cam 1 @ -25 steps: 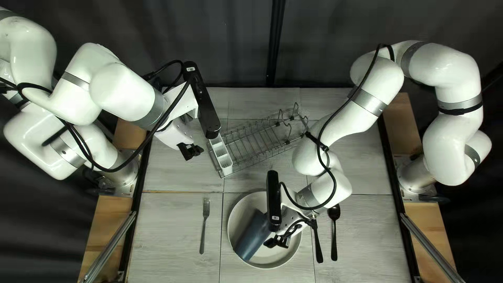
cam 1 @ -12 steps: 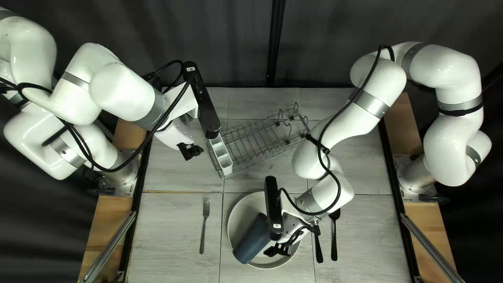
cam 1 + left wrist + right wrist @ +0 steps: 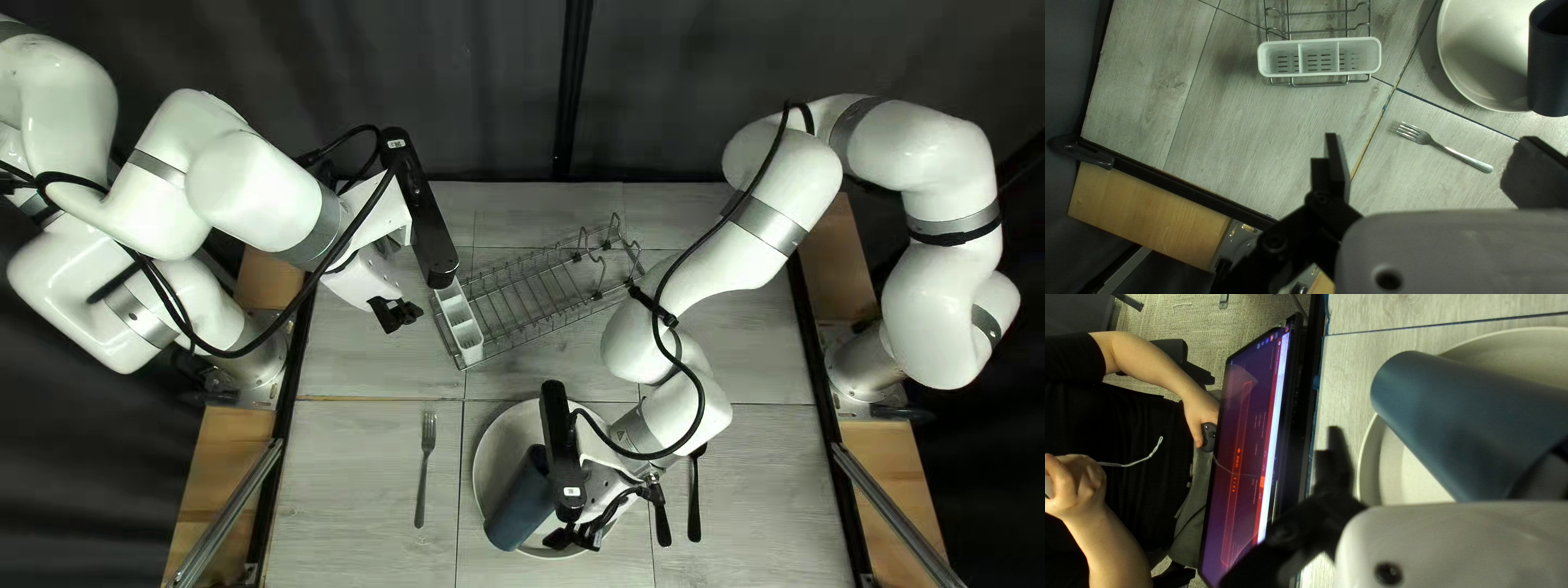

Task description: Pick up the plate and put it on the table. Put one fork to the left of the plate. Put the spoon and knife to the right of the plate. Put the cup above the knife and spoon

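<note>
R claw (image 3: 575, 537) wide, no grip; cup (image 3: 523, 506), right by it over plate (image 3: 501, 444), just shifted a bit, so prob. needs a firm grip b4 placing. Knife (image 3: 663, 525), spoon (image 3: 695, 503) near claw; fork (image 3: 425, 468) past plate. L claw (image 3: 1430, 142) wide, well apart.

In the top left view, the right arm (image 3: 767, 229) hid 2 far ends, the spoon's (image 3: 695, 506) and knife's (image 3: 662, 525), while the left wrist view's edge cut off plate (image 3: 1472, 60), cup (image 3: 1549, 81) and rack (image 3: 1317, 12).
</note>
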You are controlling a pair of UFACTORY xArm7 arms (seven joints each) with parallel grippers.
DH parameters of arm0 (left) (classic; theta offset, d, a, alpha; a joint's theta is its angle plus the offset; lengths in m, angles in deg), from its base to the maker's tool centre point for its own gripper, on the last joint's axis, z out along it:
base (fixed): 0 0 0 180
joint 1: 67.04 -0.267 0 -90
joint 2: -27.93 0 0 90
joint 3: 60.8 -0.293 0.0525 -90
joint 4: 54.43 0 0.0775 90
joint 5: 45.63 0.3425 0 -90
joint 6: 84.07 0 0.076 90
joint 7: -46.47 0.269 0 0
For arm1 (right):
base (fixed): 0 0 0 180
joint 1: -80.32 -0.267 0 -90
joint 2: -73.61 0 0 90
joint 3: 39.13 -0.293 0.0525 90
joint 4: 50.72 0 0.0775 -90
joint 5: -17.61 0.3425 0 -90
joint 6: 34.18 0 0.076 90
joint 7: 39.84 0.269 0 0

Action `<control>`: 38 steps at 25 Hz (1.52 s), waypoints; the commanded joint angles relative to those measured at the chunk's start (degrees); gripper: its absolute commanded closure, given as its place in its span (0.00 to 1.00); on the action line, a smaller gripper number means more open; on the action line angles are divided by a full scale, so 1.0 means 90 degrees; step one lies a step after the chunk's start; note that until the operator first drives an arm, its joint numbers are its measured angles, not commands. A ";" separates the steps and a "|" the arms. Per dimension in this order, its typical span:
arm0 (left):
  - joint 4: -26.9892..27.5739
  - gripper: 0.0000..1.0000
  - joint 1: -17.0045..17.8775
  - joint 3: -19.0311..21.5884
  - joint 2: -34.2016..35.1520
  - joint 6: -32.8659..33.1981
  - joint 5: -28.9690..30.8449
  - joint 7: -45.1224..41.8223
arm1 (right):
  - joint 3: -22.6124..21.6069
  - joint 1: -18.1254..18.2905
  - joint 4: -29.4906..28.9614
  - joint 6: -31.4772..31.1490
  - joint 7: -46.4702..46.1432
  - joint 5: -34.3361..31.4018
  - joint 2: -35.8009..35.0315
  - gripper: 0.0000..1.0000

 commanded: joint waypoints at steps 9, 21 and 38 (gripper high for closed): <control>0.0000 0.00 0.0000 0.0000 0.0000 0.0000 0.0000 0.0000 | -0.1921 0.2210 0.1145 0.0103 -0.2100 0.2653 0.1494 1.00; 0.0000 0.00 0.0000 0.0000 0.0000 0.0000 0.0000 0.0000 | -0.6142 0.6136 0.1970 -0.4337 -0.4044 0.5112 0.0115 1.00; 0.0000 0.00 0.0000 0.0000 0.0000 0.0000 0.0000 0.0000 | -0.5234 0.6292 0.1843 -0.5430 -0.3961 0.5801 0.0456 1.00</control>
